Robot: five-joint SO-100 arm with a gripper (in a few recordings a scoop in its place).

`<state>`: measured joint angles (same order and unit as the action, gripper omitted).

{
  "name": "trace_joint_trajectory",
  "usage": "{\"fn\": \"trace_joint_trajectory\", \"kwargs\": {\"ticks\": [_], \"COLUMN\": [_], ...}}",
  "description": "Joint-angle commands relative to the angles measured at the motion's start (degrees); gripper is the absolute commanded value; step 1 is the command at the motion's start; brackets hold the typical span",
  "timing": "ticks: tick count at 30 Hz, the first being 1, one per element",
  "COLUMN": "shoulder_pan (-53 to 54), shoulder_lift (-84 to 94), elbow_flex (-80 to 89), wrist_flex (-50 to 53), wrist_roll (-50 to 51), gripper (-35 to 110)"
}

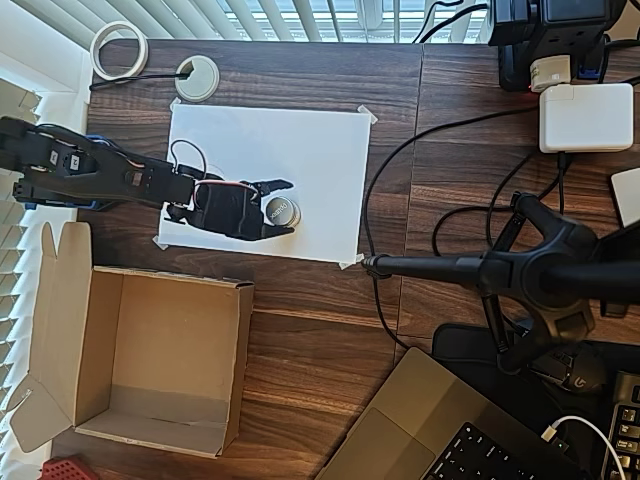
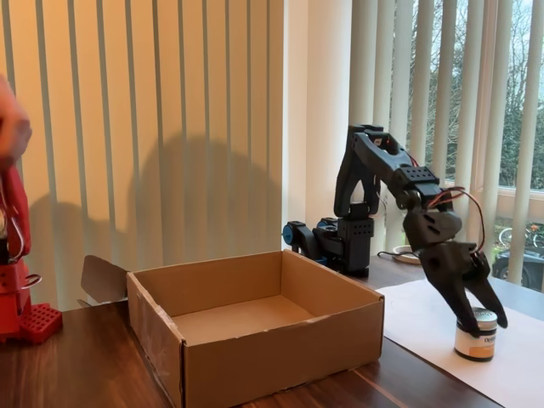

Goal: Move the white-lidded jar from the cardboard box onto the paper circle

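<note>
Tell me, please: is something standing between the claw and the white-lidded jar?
Nothing visible does. The claw is already around the white-lidded jar, one finger on each side, and the jar stands on the white sheet. The cardboard box is off to the side, apart from both.

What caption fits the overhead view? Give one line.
Black gripper around the white-lidded jar on the white sheet, cardboard box empty nearby.

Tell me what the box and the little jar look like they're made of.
The cardboard box: brown corrugated cardboard, matte, with raw cut edges. The white-lidded jar: dark glossy body with a white-and-orange label, probably plastic or glass, under a flat whitish lid with a metallic-looking rim. The gripper straddles it.
</note>
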<state>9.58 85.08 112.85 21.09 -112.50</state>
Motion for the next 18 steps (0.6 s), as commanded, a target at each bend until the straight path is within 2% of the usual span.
{"fn": "trace_joint_trajectory", "kwargs": {"ticks": [1, 4, 8, 13, 18], "shoulder_pan": [0.44, -0.88, -5.01, -8.79, -10.99], "shoulder_lift": [10.02, 13.62, 20.74, 31.2, 42.89], "elbow_flex": [-4.83, -3.34, 3.6, 17.75, 27.95], "wrist_flex": [-6.86, -15.47, -25.31, -25.31, -19.16], "wrist_roll": [0.35, 6.15, 20.04, 28.04, 43.95], "gripper": [40, 40, 40, 40, 38]}}
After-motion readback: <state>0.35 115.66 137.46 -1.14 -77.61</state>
